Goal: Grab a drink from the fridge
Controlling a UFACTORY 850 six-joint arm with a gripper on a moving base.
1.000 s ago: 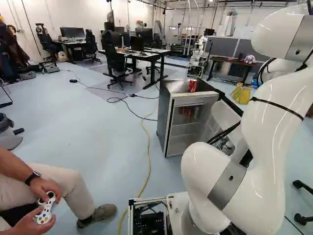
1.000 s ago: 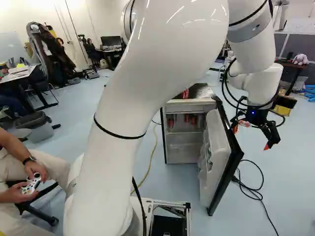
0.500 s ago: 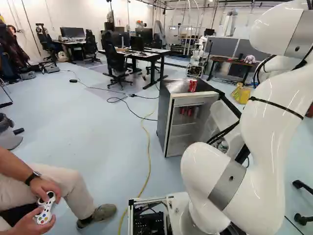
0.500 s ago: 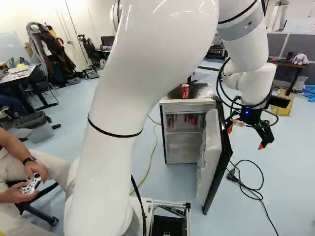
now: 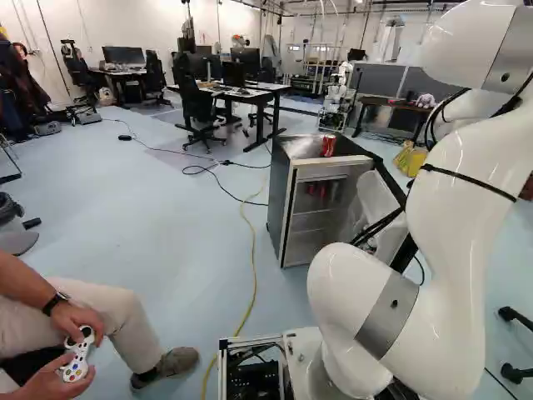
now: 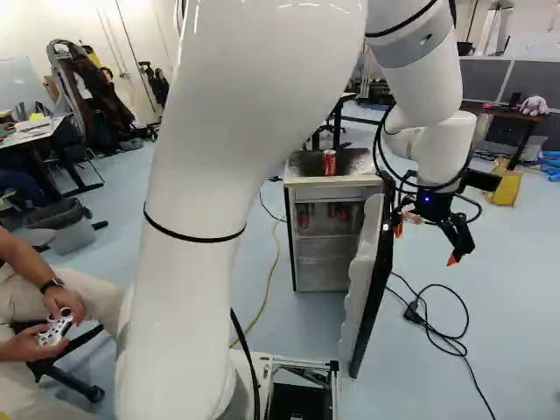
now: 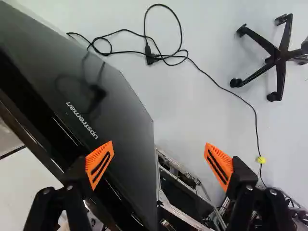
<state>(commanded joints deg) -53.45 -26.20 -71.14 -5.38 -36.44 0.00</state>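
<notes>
The black gripper [image 6: 425, 244] with orange tips hangs at the outer side of the fridge door [image 6: 379, 284] in the right base view. In the wrist view my gripper [image 7: 159, 165] stands wide open, one finger over the door's dark outer face, the other over floor; contact is unclear. The small fridge [image 5: 286, 200] has its door swung out from the right side, and the arm partly covers it in the left base view. Red cans [image 6: 304, 217] stand on an upper shelf inside. Another red can [image 6: 329, 162] is upright on the fridge top.
A black cable [image 7: 149, 57] lies on the floor past the door, with a chair base [image 7: 276, 57] farther off. A yellow cable [image 5: 252, 250] runs left of the fridge. Someone seated [image 5: 92, 321] with a controller is at the near left. Another robot [image 5: 337, 100] stands behind.
The arm and gripper have moved left in the right base view. The door has swung the same way, its free edge closer to the fridge's opening. The base has stayed put.
</notes>
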